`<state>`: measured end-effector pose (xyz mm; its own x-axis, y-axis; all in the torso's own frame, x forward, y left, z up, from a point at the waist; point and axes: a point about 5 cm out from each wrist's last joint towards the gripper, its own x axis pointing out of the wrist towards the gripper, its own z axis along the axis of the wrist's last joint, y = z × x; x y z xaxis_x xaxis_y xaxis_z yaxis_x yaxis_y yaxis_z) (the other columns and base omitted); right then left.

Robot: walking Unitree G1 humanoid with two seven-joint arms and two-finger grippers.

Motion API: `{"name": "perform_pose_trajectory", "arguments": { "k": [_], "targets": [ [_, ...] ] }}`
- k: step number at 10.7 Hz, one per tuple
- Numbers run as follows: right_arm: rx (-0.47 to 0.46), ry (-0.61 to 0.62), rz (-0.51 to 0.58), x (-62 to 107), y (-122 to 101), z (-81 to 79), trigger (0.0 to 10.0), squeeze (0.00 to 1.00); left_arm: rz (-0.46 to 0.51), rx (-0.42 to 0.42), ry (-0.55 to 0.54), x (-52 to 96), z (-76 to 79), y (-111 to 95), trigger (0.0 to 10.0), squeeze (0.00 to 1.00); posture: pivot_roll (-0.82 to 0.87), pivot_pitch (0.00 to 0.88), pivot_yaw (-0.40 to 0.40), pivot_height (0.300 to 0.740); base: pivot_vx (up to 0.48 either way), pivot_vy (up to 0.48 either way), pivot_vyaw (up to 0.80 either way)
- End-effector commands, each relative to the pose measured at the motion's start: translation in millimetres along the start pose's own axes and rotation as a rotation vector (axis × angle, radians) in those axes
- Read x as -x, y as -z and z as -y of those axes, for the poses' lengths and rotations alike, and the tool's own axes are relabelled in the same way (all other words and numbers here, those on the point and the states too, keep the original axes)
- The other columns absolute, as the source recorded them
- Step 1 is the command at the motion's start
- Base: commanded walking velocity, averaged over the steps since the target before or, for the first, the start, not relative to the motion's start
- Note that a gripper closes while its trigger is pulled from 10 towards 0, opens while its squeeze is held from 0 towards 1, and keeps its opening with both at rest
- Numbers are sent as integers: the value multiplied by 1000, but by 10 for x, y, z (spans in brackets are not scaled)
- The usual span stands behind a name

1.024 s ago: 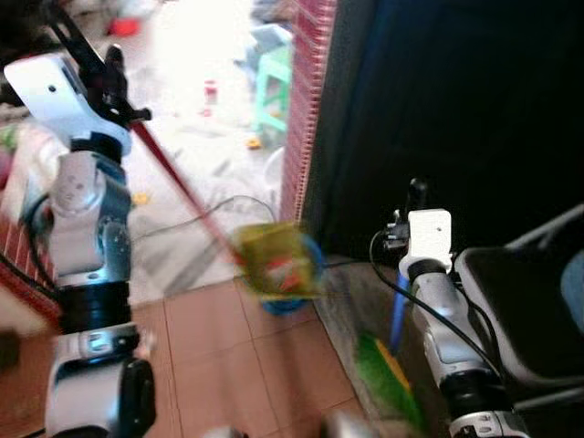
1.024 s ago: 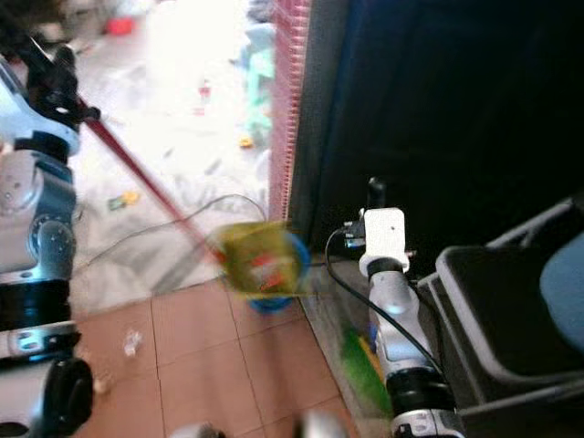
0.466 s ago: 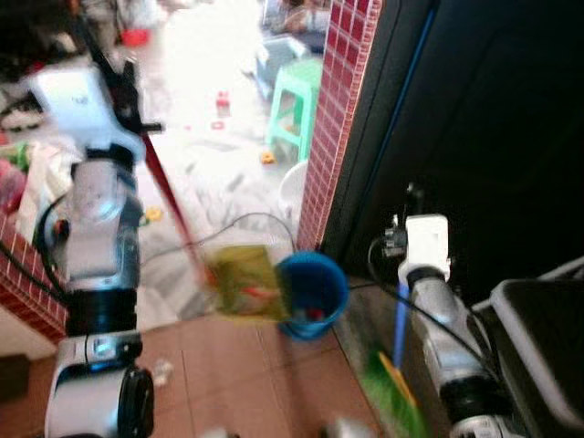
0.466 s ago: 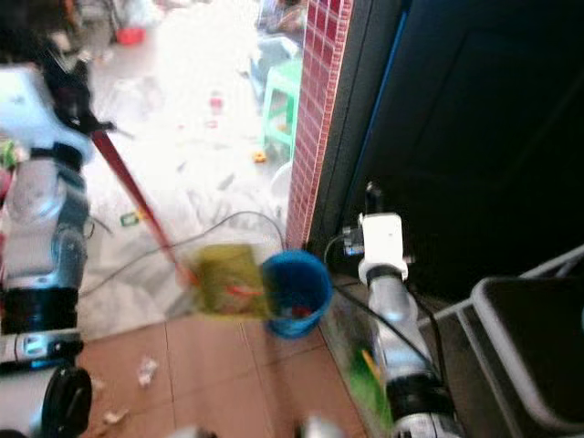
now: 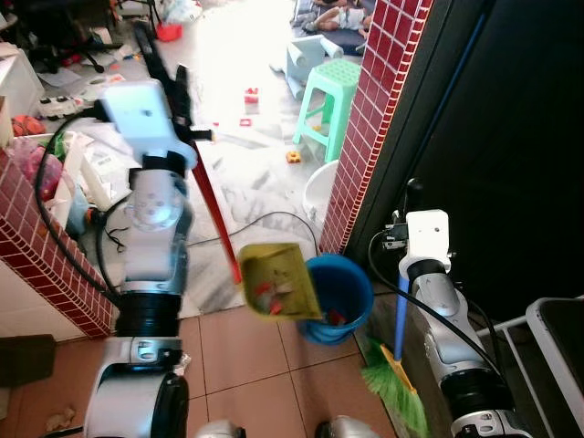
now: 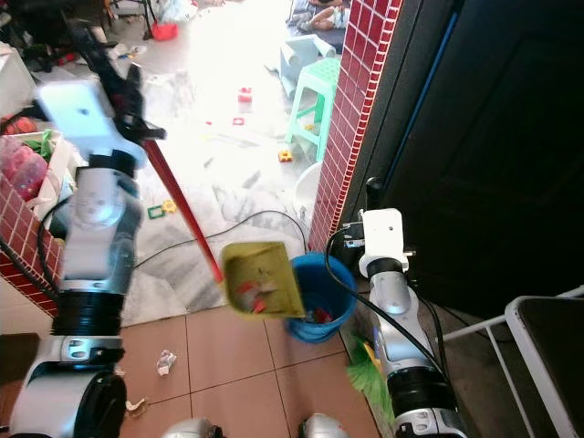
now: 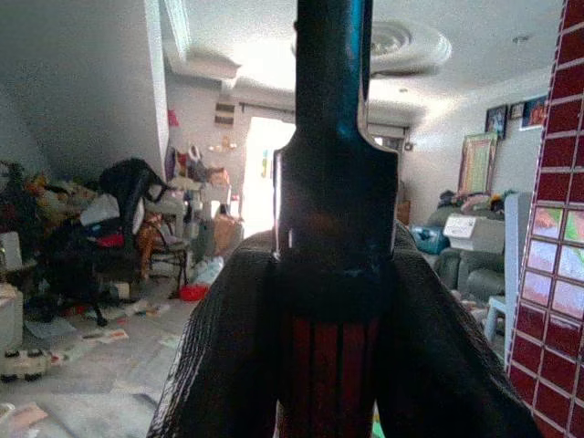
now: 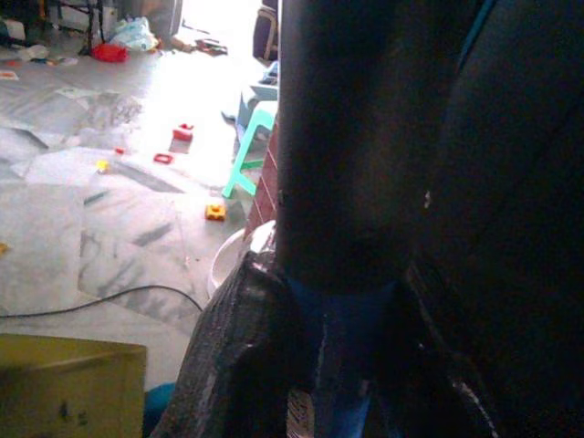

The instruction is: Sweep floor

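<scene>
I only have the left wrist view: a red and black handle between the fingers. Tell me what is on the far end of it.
Observer: A yellow dustpan. The left gripper holds it up off the floor by its long red handle, and there is litter in the pan.
Operator: Give me its position relative to the bin.
Observer: The pan hangs right beside a blue bucket, and its edge overlaps the near rim in the head views. The bucket stands at the foot of the red-tiled pillar.
Operator: Report the other arm.
Observer: The right gripper is shut on the blue handle of a broom. Its green bristles are low on the floor beside the bucket.
</scene>
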<state>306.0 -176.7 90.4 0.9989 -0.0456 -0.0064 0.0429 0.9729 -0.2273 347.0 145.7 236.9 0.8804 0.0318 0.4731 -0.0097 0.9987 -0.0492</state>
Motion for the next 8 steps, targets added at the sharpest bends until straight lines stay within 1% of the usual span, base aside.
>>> {"name": "perform_pose_trajectory", "arguments": {
  "k": [1,2,3,4,5,7,8],
  "targets": [
    [6,13,39,-24,-79,46,10000,0,96,-18,36,-86,150,-160,10000,0,-74,0,-8,740,0,0,0],
    [5,14,41,-25,-83,40,10000,0,100,-28,46,-84,231,-137,10000,0,-77,0,-5,740,0,0,0],
    [3,16,42,-22,-83,40,10000,0,105,-24,72,-66,405,-106,10000,0,-80,0,0,740,0,0,0],
    [2,20,43,-18,-85,45,10000,0,108,-22,83,-60,500,-101,10000,0,-82,0,4,740,0,0,0],
    [1,24,43,-16,-84,44,10000,0,126,-23,100,-62,660,-110,10000,0,-82,0,9,740,0,0,0],
    [-6,27,46,-21,-90,26,10000,0,181,-2,250,-27,1037,-161,10000,0,-85,0,19,740,0,0,0],
    [-7,30,46,-22,-90,25,10000,0,201,7,301,6,1152,-182,10000,0,-87,0,21,740,0,0,0]
  ]
}}
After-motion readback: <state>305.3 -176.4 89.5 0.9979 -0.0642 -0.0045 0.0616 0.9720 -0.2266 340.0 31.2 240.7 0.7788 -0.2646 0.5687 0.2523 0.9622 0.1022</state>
